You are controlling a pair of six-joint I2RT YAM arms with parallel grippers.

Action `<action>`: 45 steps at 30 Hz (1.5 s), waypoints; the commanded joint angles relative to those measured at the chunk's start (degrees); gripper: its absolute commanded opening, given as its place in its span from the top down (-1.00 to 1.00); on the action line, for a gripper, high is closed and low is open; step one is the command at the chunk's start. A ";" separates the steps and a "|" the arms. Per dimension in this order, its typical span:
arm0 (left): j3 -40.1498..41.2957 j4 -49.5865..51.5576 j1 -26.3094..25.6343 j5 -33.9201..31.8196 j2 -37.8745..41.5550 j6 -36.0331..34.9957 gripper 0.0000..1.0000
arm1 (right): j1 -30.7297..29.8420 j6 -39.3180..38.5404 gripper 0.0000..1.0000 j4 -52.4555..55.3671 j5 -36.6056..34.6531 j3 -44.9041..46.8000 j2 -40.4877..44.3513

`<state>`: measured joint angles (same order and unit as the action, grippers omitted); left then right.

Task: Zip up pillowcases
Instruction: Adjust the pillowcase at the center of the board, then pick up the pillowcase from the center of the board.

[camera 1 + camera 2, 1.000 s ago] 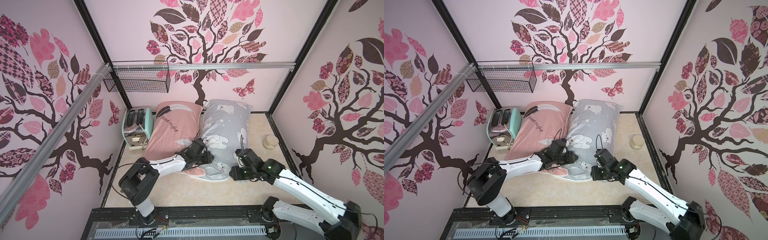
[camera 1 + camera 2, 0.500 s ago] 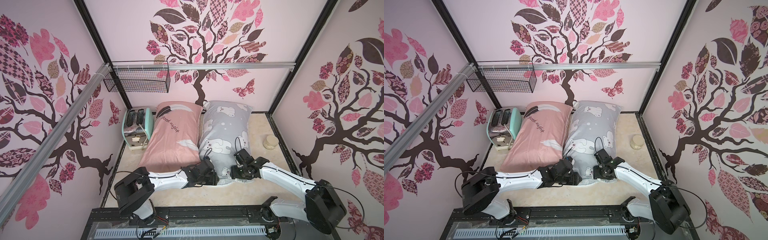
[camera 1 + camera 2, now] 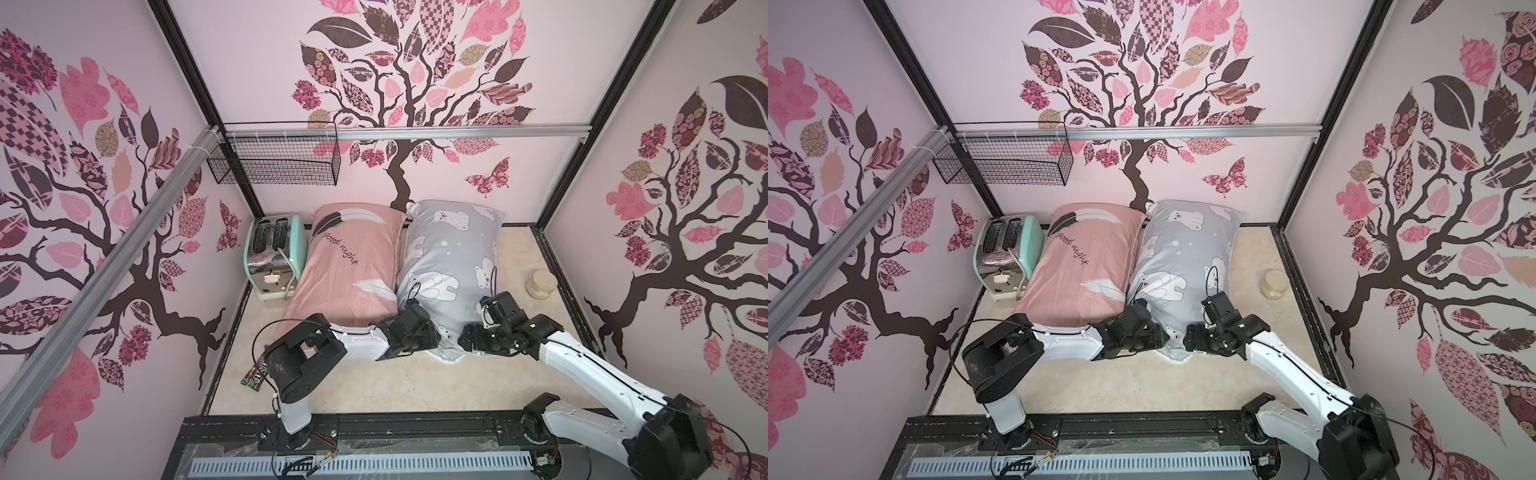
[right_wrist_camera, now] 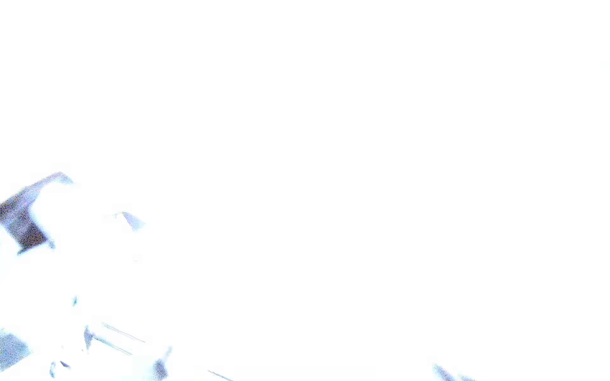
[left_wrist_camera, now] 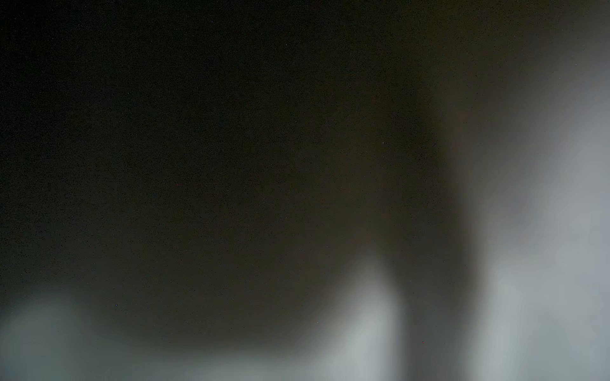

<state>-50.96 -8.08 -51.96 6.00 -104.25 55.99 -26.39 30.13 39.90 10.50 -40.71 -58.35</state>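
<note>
Two pillowcases lie side by side in both top views: the pink "good night" pillowcase (image 3: 353, 266) (image 3: 1084, 266) and, to its right, the grey polar bear pillowcase (image 3: 451, 257) (image 3: 1183, 253). My left gripper (image 3: 436, 338) (image 3: 1165, 338) reaches in from the left to the grey pillowcase's near edge. My right gripper (image 3: 462, 340) (image 3: 1187, 343) faces it from the right at the same edge, a small gap apart. Both sets of jaws are hidden under the gripper bodies. The left wrist view is dark, blurred grey cloth. The right wrist view is washed out white.
A mint toaster (image 3: 274, 253) stands left of the pink pillowcase, under a wire basket (image 3: 274, 160) on the wall. A small round jar (image 3: 541, 284) sits at the right wall. A dark snack packet (image 3: 255, 374) lies by the left arm's base.
My left gripper has moved from on top of the pillowcases down to the grey one's near edge. The right gripper has come down a little. The pink pillowcase's near corner now lies flat.
</note>
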 commanded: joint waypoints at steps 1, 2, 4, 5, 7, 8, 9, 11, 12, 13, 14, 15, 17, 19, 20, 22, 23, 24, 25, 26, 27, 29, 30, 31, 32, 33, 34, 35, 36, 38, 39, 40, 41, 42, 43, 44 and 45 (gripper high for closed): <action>-0.31 0.50 3.51 -1.60 -2.82 -0.37 -0.10 | 0.46 1.93 -0.78 9.63 2.90 -0.53 5.39; -0.58 0.82 3.62 -1.75 -2.57 -0.52 -0.10 | 0.47 3.08 -0.81 10.38 3.51 0.45 6.85; -1.21 1.96 3.63 -1.79 -2.30 -0.72 -0.09 | 0.47 4.67 -0.87 10.34 5.18 2.98 9.31; -1.28 2.05 3.64 -1.41 -2.22 -0.70 -0.09 | 0.47 5.60 -0.91 9.23 6.06 4.66 10.10; -1.27 1.75 3.63 -0.92 -2.28 -0.62 -0.09 | 0.46 6.73 -0.97 6.55 7.28 7.32 10.28; -1.24 1.75 3.63 -0.96 -2.21 -0.61 -0.08 | 0.47 7.15 -0.98 4.68 7.54 8.31 9.69; -1.22 1.75 3.63 -1.02 -2.04 -0.61 -0.07 | 0.51 7.68 -0.99 2.41 8.28 9.34 8.93; -0.86 1.83 3.63 -1.24 -1.52 -0.61 -0.06 | 0.46 9.18 -0.99 -3.32 10.81 11.47 6.82; -0.86 2.04 3.62 -1.41 -1.20 -0.69 -0.06 | 0.46 9.99 -0.99 -6.01 11.81 12.69 5.28; -0.87 2.22 3.60 -1.47 -0.95 -0.77 -0.05 | 0.46 10.76 -0.98 -8.38 12.00 13.72 4.10; -0.88 2.55 3.64 -1.52 -0.65 -0.87 -0.06 | 0.49 11.65 -0.99 -10.44 10.10 14.62 2.97; -0.89 2.83 3.63 -1.30 -0.44 -1.04 -0.05 | 0.48 12.29 -0.99 -12.36 8.54 15.29 2.34; -1.02 4.05 3.66 -0.41 -0.06 -1.65 -0.04 | 0.57 13.01 -0.95 -16.34 4.15 16.16 1.76; -0.64 4.74 3.62 0.87 0.26 -2.17 -0.03 | 0.61 13.19 -0.86 -18.88 0.33 15.97 2.06; -0.10 4.91 3.62 1.36 0.52 -2.45 -0.03 | 0.62 12.94 -0.84 -20.22 -1.53 16.01 1.84; 0.82 5.80 3.56 1.84 0.97 -3.18 -0.01 | 0.90 11.66 -0.76 -20.71 -3.50 14.87 0.45; 1.31 6.47 3.53 1.86 1.34 -3.82 -0.01 | 0.91 10.84 -0.72 -20.85 -4.00 14.18 -0.49; 1.72 7.16 3.53 1.82 1.65 -4.29 0.00 | 0.95 10.18 -0.69 -21.11 -4.28 13.72 -1.15; 2.00 8.00 3.49 1.59 2.13 -4.87 0.01 | 0.91 9.70 -0.65 -21.62 -4.76 13.47 -1.58; 2.22 9.22 3.62 1.33 2.50 -5.82 0.01 | 0.91 9.25 -0.59 -21.86 -5.72 13.25 -1.83; 2.10 10.44 3.62 0.90 2.74 -6.54 0.01 | 1.02 8.71 -0.55 -21.53 -6.93 12.82 -1.95; 1.71 13.08 3.63 -0.56 3.47 -7.90 0.02 | 1.04 7.48 -0.49 -20.67 -9.77 11.83 -1.79; 1.45 14.14 3.62 -1.18 3.69 -8.78 0.02 | 1.02 6.86 -0.47 -20.65 -10.76 11.50 -1.62; 0.97 15.03 3.63 -1.49 3.70 -9.55 0.03 | 1.04 6.60 -0.45 -20.99 -11.29 11.24 -1.58; 0.27 16.34 3.66 -1.60 3.64 -10.56 0.04 | 1.16 6.29 -0.41 -21.44 -11.86 11.03 -1.59; -0.58 17.85 3.67 -1.76 3.46 -11.37 0.05 | 1.38 6.11 -0.37 -21.87 -12.16 10.69 -1.93; -1.09 18.78 3.65 -1.81 3.28 -12.25 0.05 | 1.48 6.08 -0.33 -22.20 -12.26 10.26 -2.23; -1.74 19.81 3.64 -1.82 3.09 -12.95 0.05 | 1.52 5.95 -0.26 -22.58 -12.41 9.68 -2.73; -2.03 20.57 3.70 -2.01 2.90 -13.46 0.05 | 1.53 5.88 -0.21 -23.21 -12.65 9.23 -3.14; -2.04 20.88 3.71 -2.07 2.95 -13.84 0.06 | 1.65 5.35 -0.13 -23.85 -13.15 8.20 -4.29; -2.19 21.00 3.65 -1.96 3.15 -13.97 0.07 | 1.62 5.08 -0.09 -24.05 -13.48 7.69 -5.02; -2.07 21.04 3.65 -1.71 3.48 -13.95 0.06 | 1.69 4.72 -0.03 -24.23 -13.45 7.26 -5.70; -2.10 21.02 3.71 -1.34 4.02 -14.01 0.07 | 1.75 4.33 0.08 -24.26 -13.26 6.88 -6.51; -2.26 21.31 3.69 -0.93 4.70 -14.08 0.07 | 1.70 4.00 0.18 -23.72 -12.69 6.32 -7.11; -2.33 21.59 3.71 -0.57 5.60 -14.16 0.07 | 1.69 3.74 0.26 -23.07 -12.17 5.81 -7.38; -2.37 21.97 3.65 -0.18 6.84 -14.16 0.07 | 1.70 3.62 0.35 -22.02 -11.59 5.42 -7.42; -2.36 22.40 3.63 0.20 8.46 -14.05 0.07 | 1.70 3.36 0.44 -20.84 -11.30 5.13 -7.16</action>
<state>-53.04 10.52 -49.10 6.70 -99.44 42.89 -25.08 34.74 18.22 -0.10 -32.80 -65.63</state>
